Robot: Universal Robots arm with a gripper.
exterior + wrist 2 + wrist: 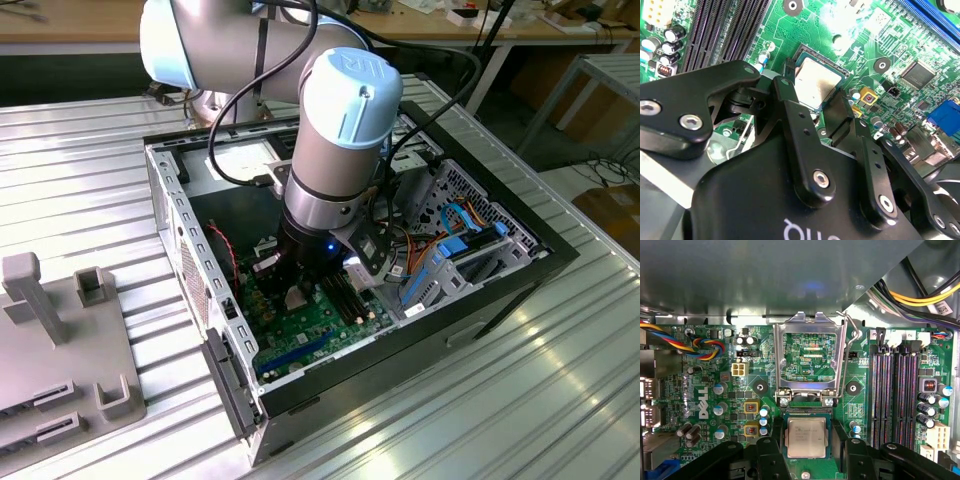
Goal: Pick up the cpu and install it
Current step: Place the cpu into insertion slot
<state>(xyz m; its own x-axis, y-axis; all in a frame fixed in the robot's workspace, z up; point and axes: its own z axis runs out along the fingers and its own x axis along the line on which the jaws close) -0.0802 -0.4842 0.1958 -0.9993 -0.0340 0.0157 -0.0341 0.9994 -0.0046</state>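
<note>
Silver-grey metal of the cpu (806,437) is seen lying flat in the socket (807,414) beside the opened frame (777,360), gripped between the fingers (771,455) of the end effector (809,450), so it can be tilted or dragged out of its seat if they shift.

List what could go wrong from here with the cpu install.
1. The cpu lies in its socket with the tool closed on its sides. Any sideways drift could nudge the chip crooked in its seat.
2. The hinged metal frame stands open right beside the socket. If the tool moves that way, it might catch the frame.
</note>
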